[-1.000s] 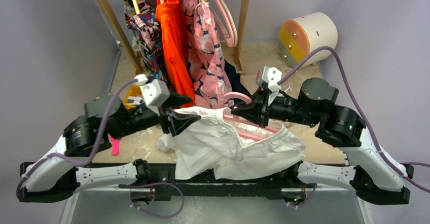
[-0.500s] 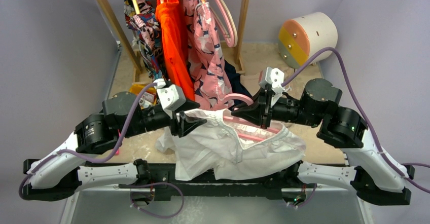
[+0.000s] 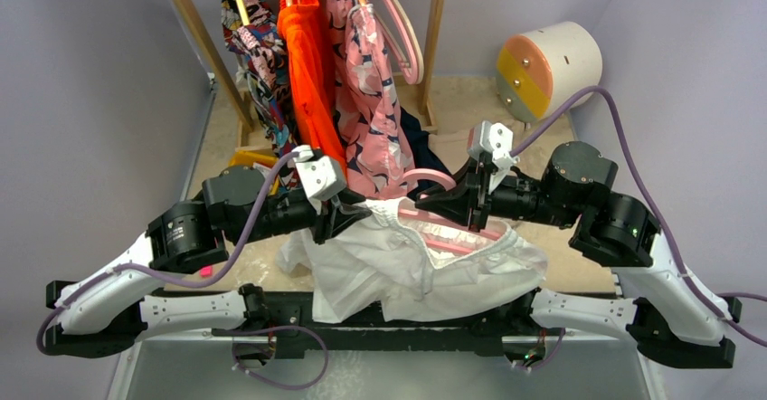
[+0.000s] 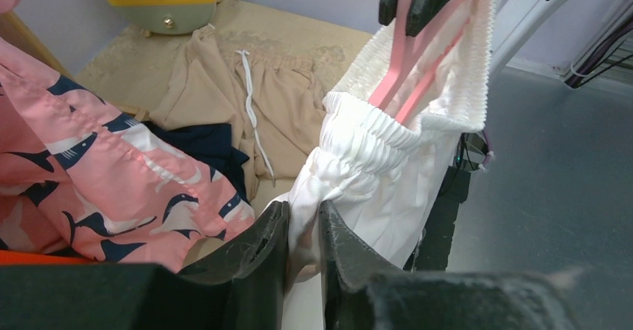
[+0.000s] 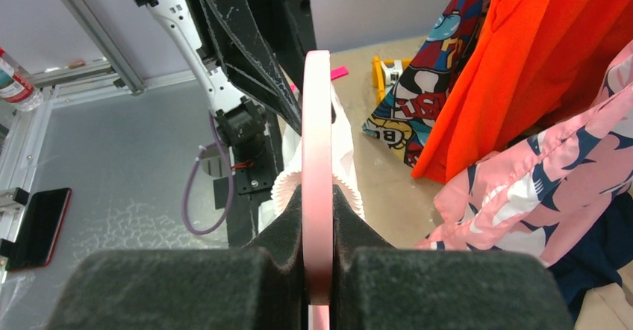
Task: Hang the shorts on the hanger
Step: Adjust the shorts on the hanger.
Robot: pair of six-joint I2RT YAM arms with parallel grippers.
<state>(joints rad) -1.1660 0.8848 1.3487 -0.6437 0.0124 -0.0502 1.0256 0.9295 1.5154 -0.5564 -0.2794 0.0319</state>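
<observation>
The threading step is in hand: the right tool [image 3: 427, 203], at centre right of the overhead view, is clenched on the pink hanger [image 5: 317, 121], whose edge runs up between its pads in the right wrist view. The left tool [image 4: 302, 222], at the bottom middle of the left wrist view, is pinched shut on a fold of the shorts [image 3: 425, 269] just below the gathered waistband. The shorts lie in the lower centre of the overhead frame, bunched over the near edge of the table [image 3: 470, 101], with the waistband lifted and spread open. In the upper right of the left wrist view the hanger's pink bars sit inside that opening, with elastic on either side of them. I judge the hanger partly inside the waist but the garment not yet hung from it. The next move seems to call for drawing the held side of the waistband outward and over the hanger's near arm without letting the thin fabric slip, with the right tool steadying the hanger
</observation>
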